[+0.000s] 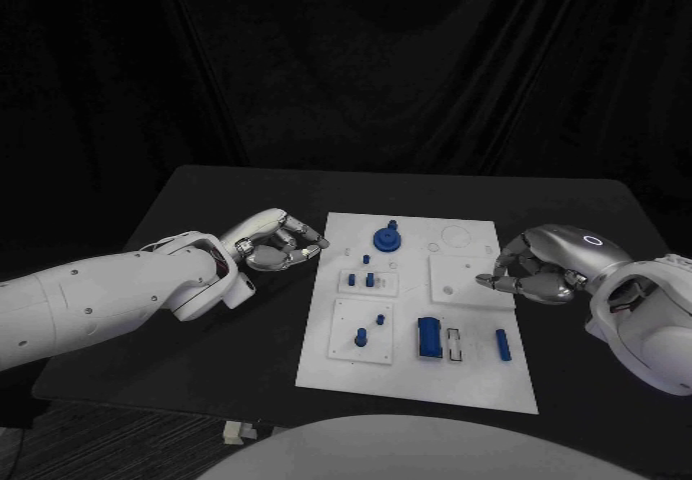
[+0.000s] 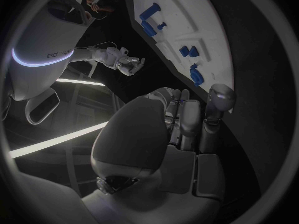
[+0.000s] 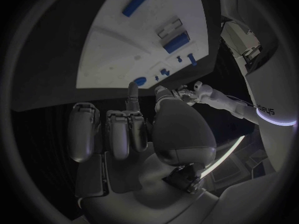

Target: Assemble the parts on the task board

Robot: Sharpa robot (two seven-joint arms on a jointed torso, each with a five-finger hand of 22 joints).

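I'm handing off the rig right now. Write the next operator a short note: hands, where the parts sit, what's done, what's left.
Left hand: fingers curled in, holding nothing, over the table just off the task board on its left side.
Right hand: fingers curled in, at the board's right edge; whether it pinches anything I cannot tell.
Parts: round blue part at the board's far end; blue block and blue rod at the near end; small blue pegs on the left-hand plates.
Done: cannot confirm from here. Left: block and rod apparently still to place.
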